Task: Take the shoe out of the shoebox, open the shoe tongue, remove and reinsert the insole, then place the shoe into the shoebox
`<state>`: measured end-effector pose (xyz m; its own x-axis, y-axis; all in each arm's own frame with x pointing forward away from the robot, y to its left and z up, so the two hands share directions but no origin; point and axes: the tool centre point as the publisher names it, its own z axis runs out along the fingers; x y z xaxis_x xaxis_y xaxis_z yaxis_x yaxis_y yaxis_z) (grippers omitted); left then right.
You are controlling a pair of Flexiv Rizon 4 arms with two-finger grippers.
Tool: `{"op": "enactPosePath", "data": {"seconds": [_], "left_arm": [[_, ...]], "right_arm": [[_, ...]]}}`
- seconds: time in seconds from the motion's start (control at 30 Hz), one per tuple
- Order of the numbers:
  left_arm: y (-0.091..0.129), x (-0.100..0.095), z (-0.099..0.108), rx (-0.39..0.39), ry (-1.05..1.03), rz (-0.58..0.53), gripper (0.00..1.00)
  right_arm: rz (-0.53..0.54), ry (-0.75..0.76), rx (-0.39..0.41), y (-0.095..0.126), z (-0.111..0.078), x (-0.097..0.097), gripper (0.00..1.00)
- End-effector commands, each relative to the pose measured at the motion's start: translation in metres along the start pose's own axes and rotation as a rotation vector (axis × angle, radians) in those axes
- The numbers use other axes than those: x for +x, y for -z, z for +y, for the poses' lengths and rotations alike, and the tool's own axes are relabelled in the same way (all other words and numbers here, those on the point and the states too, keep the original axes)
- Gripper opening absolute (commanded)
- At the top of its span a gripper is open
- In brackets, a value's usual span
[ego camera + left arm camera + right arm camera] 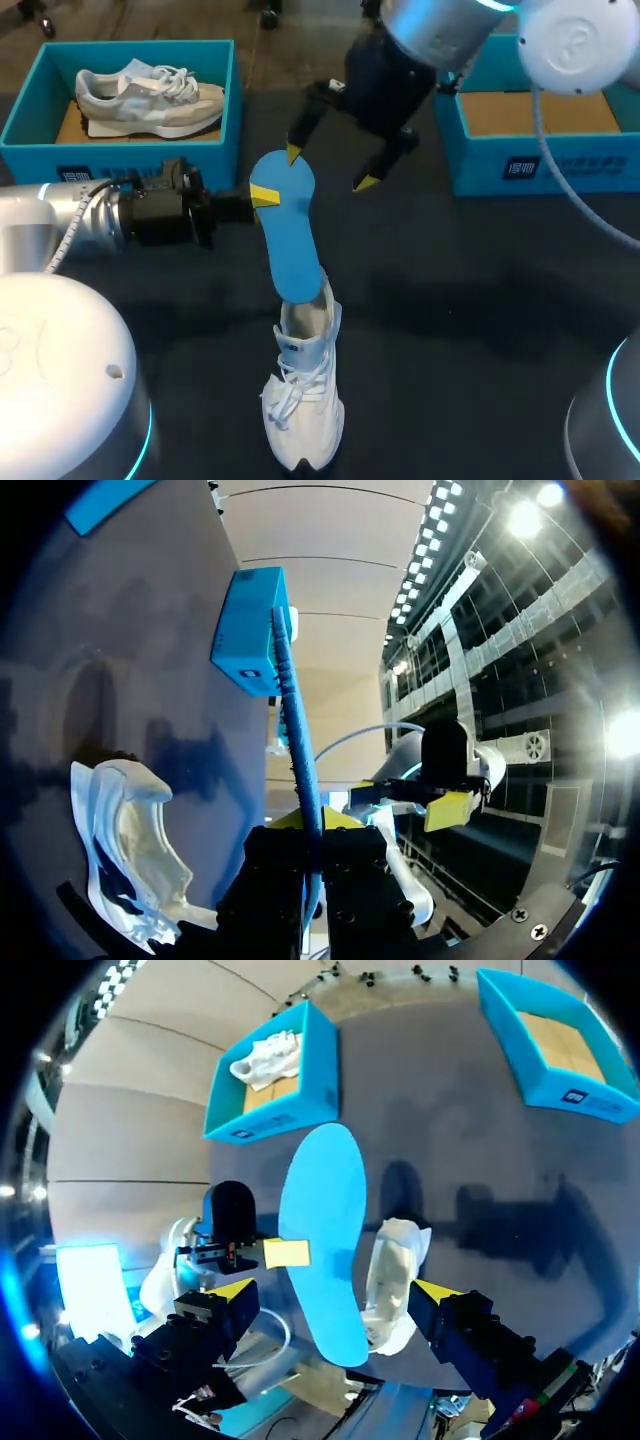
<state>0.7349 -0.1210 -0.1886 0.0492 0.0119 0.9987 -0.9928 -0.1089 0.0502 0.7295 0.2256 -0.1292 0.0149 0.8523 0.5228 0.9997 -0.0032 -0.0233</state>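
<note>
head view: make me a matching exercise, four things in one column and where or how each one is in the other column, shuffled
Things:
1. insole
2. white shoe
3. grey shoe
4. right gripper

Place or state:
a. lying inside the left shoebox
b. on the table, outside any box
c. open, fingers spread over the insole's upper end
d. pinched in the left gripper, lower end at the white shoe's opening

Pairs: 1-d, 2-b, 3-a, 4-c
</note>
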Motion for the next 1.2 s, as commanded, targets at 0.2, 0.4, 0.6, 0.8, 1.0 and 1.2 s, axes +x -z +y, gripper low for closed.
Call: {"op": "enactPosePath", "data": {"seconds": [0.2, 0.4, 0.6, 0.8, 1.0, 1.2], "left_arm": [[0.0, 0.0, 0.001, 0.001, 0.0, -0.003, 0.0], [0.0, 0.0, 0.001, 0.001, 0.0, -0.003, 0.0], [0.0, 0.0, 0.001, 0.001, 0.0, -0.003, 0.0], [0.0, 0.0, 0.001, 0.001, 0.0, -0.003, 0.0], [0.0, 0.0, 0.001, -0.007, -0.008, -0.002, 0.0], [0.003, 0.0, 0.0, -0.017, -0.135, 0.002, 0.0]], "right_arm": [[0.5, 0.009, -0.049, -0.005, -0.002, -0.033, 1.0], [0.621, 0.02, -0.048, -0.006, -0.001, -0.047, 1.0], [0.716, 0.044, -0.045, -0.008, 0.006, -0.051, 1.0], [0.797, 0.056, -0.025, -0.016, 0.014, -0.054, 1.0], [0.849, 0.051, -0.017, -0.023, 0.018, -0.058, 1.0], [0.895, 0.051, -0.022, -0.027, 0.021, -0.061, 1.0]]}}
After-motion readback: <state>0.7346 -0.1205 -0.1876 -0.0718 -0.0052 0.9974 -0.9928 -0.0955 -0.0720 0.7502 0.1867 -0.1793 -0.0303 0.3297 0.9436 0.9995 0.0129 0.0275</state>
